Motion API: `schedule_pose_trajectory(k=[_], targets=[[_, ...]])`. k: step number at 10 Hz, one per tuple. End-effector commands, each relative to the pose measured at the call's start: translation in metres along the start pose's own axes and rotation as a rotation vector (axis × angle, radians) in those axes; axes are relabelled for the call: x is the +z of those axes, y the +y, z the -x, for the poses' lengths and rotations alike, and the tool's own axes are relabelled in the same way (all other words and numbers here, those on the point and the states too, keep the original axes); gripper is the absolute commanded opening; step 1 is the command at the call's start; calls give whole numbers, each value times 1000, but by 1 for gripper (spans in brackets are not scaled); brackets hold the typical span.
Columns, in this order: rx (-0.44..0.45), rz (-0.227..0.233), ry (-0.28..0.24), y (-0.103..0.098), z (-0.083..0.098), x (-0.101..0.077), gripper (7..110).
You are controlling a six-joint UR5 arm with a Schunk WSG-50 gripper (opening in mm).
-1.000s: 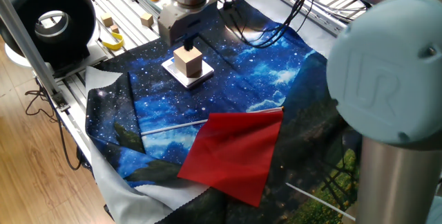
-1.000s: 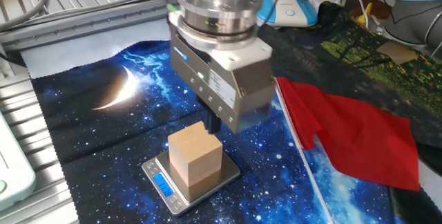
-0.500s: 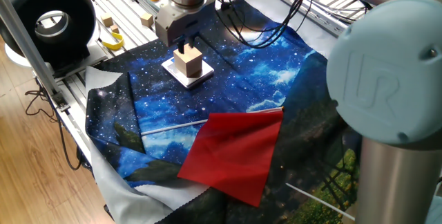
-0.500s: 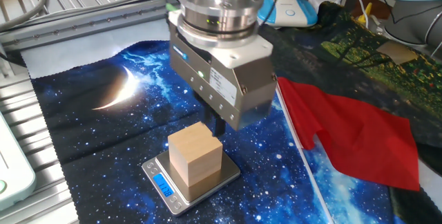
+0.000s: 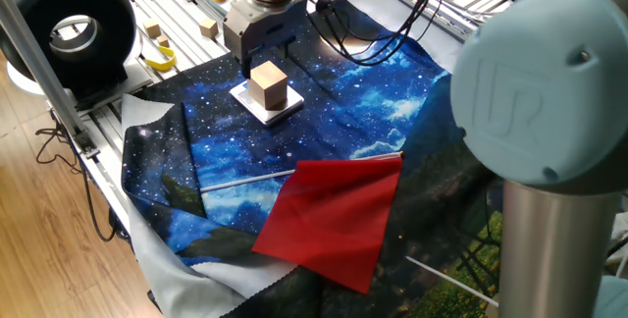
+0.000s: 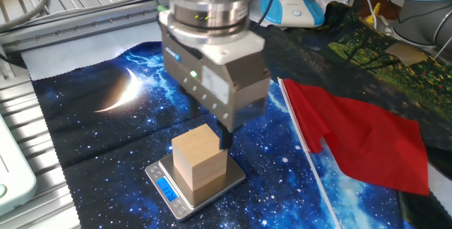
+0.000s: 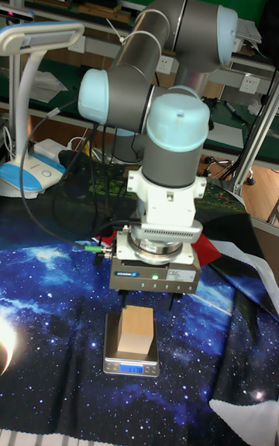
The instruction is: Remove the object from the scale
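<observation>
The object (image 6: 200, 164), a plain tan wooden cube, sits upright on the scale (image 6: 234, 177), a thin silver square plate with a lit blue display (image 6: 167, 186). Both rest on the starry blue cloth. The same object (image 5: 268, 84) and scale (image 5: 280, 111) lie at the back left in one fixed view. In the tall fixed view the object (image 7: 137, 331) stands centred on the scale (image 7: 132, 369). My gripper (image 7: 147, 303) hangs just above and slightly behind the cube, open, with nothing between its fingers. One dark finger (image 6: 226, 139) shows behind the cube's far edge.
A red sheet (image 5: 334, 215) lies on the cloth in front of the scale, with a thin white rod (image 5: 250, 179) beside it. Small wooden cubes (image 5: 153, 31), a yellow tape roll (image 5: 160, 60) and a black ring-shaped device (image 5: 69, 28) stand at the back left. A desk lamp (image 7: 39, 36) stands left.
The gripper has shifted sideways over the cube, and the arm's large joint has swung a little. The cube and scale have not moved.
</observation>
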State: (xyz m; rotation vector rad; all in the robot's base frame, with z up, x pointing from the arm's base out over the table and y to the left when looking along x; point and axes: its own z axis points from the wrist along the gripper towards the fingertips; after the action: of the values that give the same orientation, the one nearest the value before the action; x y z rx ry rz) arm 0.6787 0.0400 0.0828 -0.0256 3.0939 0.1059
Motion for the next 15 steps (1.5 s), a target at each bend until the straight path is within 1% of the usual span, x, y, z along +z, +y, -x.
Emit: schedule_pose_trajectory(k=[1, 2, 3, 6, 7, 8, 9, 10, 11, 13, 14, 15], targets=[[57, -29, -1, -14, 10, 21, 88], [70, -48, 0, -19, 12, 28, 88], [81, -43, 1, -17, 11, 30, 88], [93, -11, 5, 1, 7, 23, 88], [93, -14, 5, 2, 7, 26, 88], [98, -31, 4, -3, 8, 31, 66], [115, -47, 9, -5, 6, 39, 66], [132, -51, 8, -4, 6, 46, 66], [138, -52, 11, -4, 5, 49, 66], [140, -55, 23, -5, 2, 50, 66], [152, -68, 28, -11, 1, 48, 66], [166, -69, 35, -14, 1, 45, 44]])
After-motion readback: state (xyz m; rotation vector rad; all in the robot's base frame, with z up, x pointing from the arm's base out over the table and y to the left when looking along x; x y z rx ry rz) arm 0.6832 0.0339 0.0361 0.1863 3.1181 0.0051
